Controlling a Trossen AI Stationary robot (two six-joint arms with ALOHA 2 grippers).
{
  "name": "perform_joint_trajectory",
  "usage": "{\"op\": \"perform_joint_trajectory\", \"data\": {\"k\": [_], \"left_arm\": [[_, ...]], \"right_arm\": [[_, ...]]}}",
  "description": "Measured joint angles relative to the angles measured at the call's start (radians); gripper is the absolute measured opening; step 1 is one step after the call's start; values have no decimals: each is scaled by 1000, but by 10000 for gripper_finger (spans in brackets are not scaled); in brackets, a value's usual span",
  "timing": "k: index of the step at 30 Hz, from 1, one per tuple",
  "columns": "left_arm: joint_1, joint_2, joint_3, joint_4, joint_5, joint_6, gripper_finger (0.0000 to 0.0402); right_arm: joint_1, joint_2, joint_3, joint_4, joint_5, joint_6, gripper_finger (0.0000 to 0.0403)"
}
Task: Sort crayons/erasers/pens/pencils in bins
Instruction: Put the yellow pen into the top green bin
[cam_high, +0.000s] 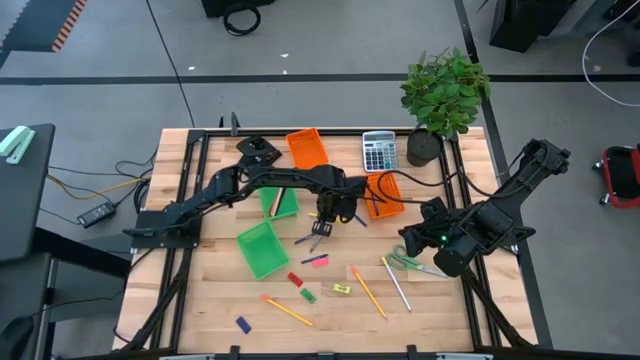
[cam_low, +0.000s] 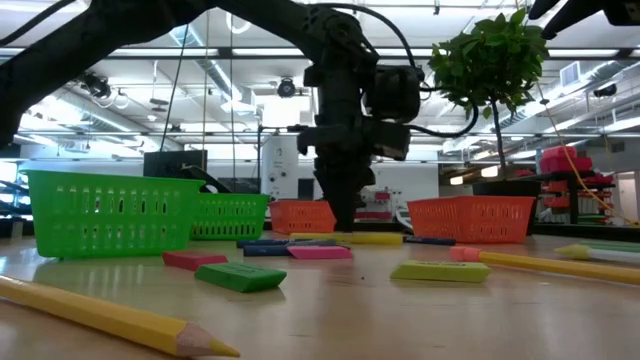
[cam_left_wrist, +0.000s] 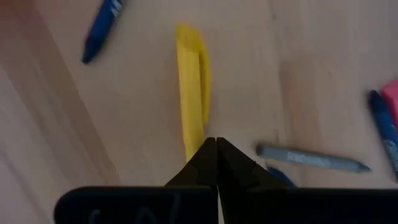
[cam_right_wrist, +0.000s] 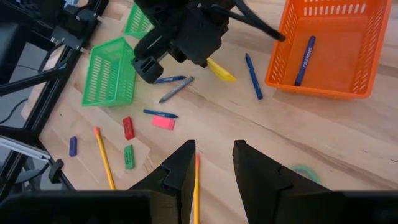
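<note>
Left gripper (cam_left_wrist: 216, 144) shut and empty by yellow crayon (cam_left_wrist: 193, 87) tip at frame centre; thin pinch, crayon may slip out.

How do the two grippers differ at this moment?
The left gripper is shut and empty by the yellow crayon's end at mid-table; the right gripper is open and holds nothing. The left points down at the wood; the right hangs back above a pencil. Both have dark fingers.
</note>
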Motion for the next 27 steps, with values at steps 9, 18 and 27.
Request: {"op": "perform_joint_trajectory", "data": {"k": [9, 18, 27], "left_arm": [[0, -35, 1, -33, -9, 1, 6], [0, -43, 1, -15, -54, 7, 83], [0, -35, 1, 41, -91, 10, 175]], "right_arm": [[0, 0, 0, 0, 23, -35, 115], [0, 0, 0, 0, 24, -53, 115], [0, 0, 0, 0, 25, -60, 115]]}}
